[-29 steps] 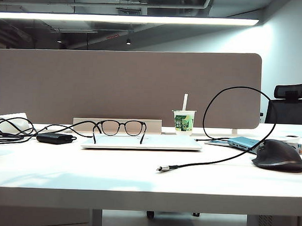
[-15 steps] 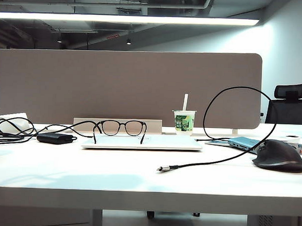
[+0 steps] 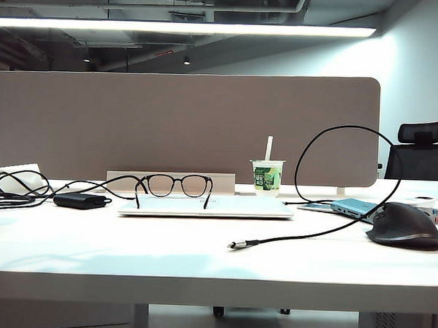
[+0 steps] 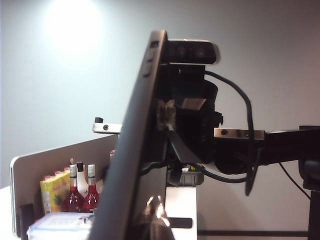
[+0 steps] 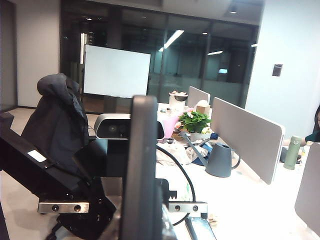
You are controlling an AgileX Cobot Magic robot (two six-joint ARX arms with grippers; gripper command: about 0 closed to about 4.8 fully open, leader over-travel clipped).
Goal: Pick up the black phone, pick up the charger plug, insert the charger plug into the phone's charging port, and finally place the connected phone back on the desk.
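Now that my left gripper has closed on the black phone, opposite my right gripper likewise clamped on it, the charger plug awaits fetching from the desk.

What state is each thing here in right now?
black phone: raised, edge-on, gripped by both grippers.
left gripper: shut on the phone, outside the exterior view.
right gripper: shut on the phone, facing the left one.
charger plug: unplugged, lying on the desk.
glasses: unfolded, standing on the laptop.
laptop: closed.
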